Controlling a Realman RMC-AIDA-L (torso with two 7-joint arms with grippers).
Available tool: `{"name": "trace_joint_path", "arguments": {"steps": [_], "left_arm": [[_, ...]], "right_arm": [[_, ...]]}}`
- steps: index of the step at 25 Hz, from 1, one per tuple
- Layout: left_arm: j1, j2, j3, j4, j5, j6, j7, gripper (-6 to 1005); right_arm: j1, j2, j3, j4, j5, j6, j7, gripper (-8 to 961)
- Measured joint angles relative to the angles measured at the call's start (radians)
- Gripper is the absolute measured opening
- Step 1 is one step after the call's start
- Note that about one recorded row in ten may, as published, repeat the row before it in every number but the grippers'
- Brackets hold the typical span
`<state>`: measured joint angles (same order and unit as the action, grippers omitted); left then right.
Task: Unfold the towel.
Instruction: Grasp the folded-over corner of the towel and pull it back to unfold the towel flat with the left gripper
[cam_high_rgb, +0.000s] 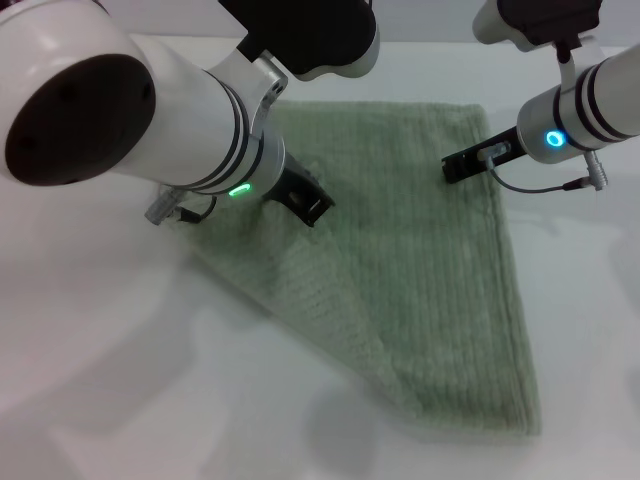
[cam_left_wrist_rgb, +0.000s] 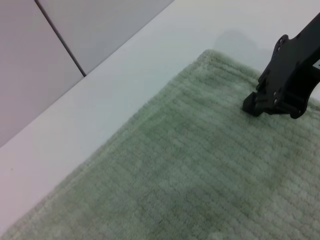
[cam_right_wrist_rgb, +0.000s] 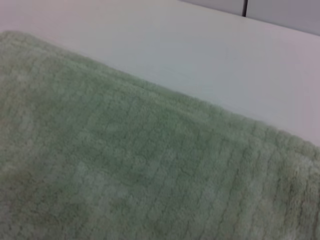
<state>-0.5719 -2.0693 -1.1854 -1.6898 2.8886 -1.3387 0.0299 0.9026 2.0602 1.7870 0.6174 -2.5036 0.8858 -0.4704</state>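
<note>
A white counter (cam_high_rgb: 110, 330) carries the towel (cam_high_rgb: 420, 290), a sage-green ribbed cloth lying folded into a rough triangle, its long fold running diagonally toward the near corner. The left hand (cam_high_rgb: 308, 203) is raised over the towel's left part, near the fold line; whether its fingers are spread or closed I cannot tell. The right hand (cam_high_rgb: 470, 163) rests at the towel's far right corner, tips touching the cloth; its fingers are closed. Beyond the towel's far edge, grey wall panels (cam_left_wrist_rgb: 60, 40) rise behind the counter.
</note>
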Motion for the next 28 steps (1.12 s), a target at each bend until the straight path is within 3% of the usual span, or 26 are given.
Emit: {"name": "trace_joint_path", "arguments": {"steps": [11, 28], "left_arm": [[-0.007, 0.003, -0.012, -0.030, 0.001, -0.080, -0.013, 46], [-0.073, 0.002, -0.022, -0.048, 0.002, -0.344, -0.073, 55]], "right_arm": [[-0.003, 0.000, 0.000, -0.004, -0.001, -0.002, -0.001, -1], [-0.005, 0.000, 0.000, -0.004, 0.002, 0.000, -0.001, -1]]}}
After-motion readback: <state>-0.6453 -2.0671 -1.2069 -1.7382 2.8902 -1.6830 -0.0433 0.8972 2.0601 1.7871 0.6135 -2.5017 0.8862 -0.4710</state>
